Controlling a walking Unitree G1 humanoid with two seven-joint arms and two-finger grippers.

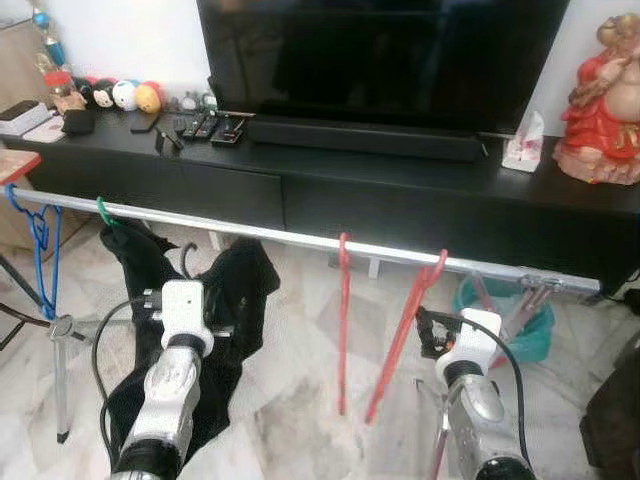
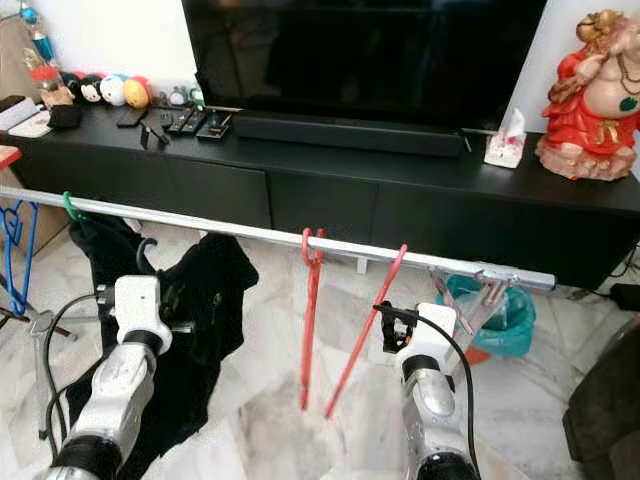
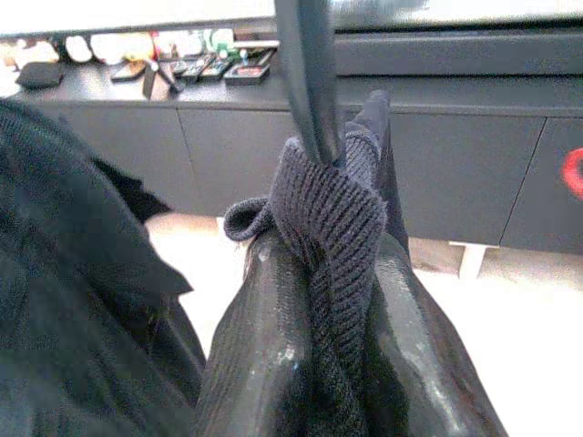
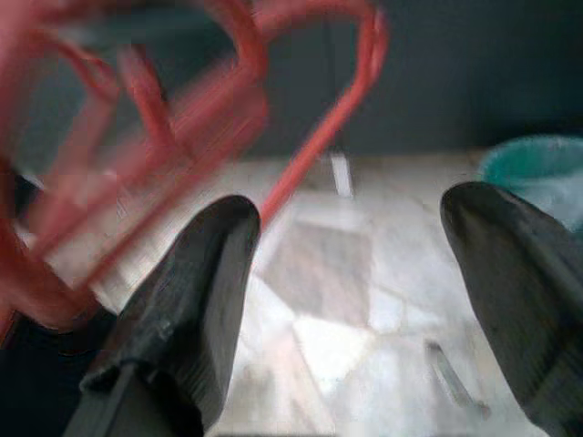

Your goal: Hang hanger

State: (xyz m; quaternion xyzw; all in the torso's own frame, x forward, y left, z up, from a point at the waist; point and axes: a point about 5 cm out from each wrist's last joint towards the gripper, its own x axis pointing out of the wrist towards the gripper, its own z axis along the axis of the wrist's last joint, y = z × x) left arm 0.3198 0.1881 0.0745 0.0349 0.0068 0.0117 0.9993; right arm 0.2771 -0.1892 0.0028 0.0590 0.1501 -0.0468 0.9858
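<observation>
A long black counter point(image 1: 400, 215) runs across in front of me, carrying a big dark television point(image 1: 380, 60), a red figurine point(image 1: 605, 100) at my right end, a tissue pack point(image 1: 524, 145), a row of remotes point(image 1: 205, 127) and some small round toys point(image 1: 120, 95) at my left end. Below its front edge a silver rail point(image 1: 270, 233) stretches from side to side over the marble floor point(image 1: 300, 420).

A black garment point(image 1: 225, 310) droops from the rail on a green hook point(image 1: 103, 212), spilling down to the floor. Two red hangers hang from the rail to its right: one red hanger point(image 1: 343, 320) hangs straight down, and the other red hanger point(image 1: 405, 335) is hooked on near my right arm and slants down towards the first. A blue hanger point(image 1: 40, 250) hangs at the far left end, and a teal basket point(image 1: 525, 320) sits on the floor under the right end.

My left claw point(image 3: 332, 300) is raised just under the rail, closed tight on a ribbed knit fold of a second black garment, the cloth pinched between both fingers point(image 3: 264, 346). My right claw point(image 4: 351, 273) is held up just below and beside the slanting red hanger, its fingers spread wide with nothing between them; the red plastic shows blurred just past one fingertip point(image 4: 223, 246).
</observation>
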